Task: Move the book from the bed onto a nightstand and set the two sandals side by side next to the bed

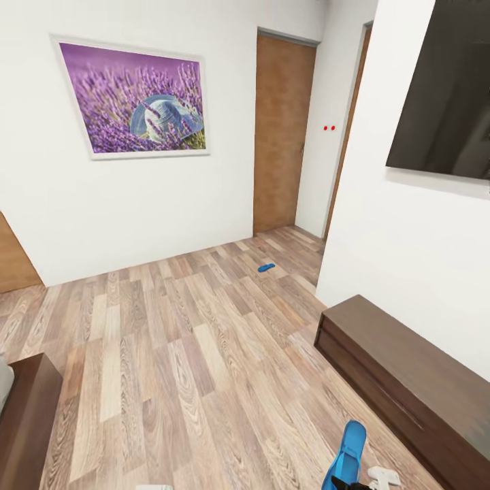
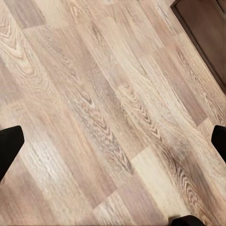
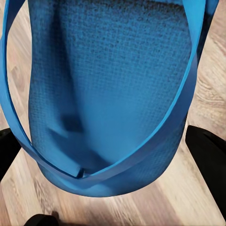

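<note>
While I roll across the wood-plank floor, my left gripper hangs with its jaws apart over bare planks, holding nothing. Further right, my right gripper has its jaws clamped on one blue sandal, which stands up from them. The other sandal lies well ahead of both jaws, near the brown door. I judge them light and floppy; gripping across the sole's edge, not the strap, looks safest.
</note>
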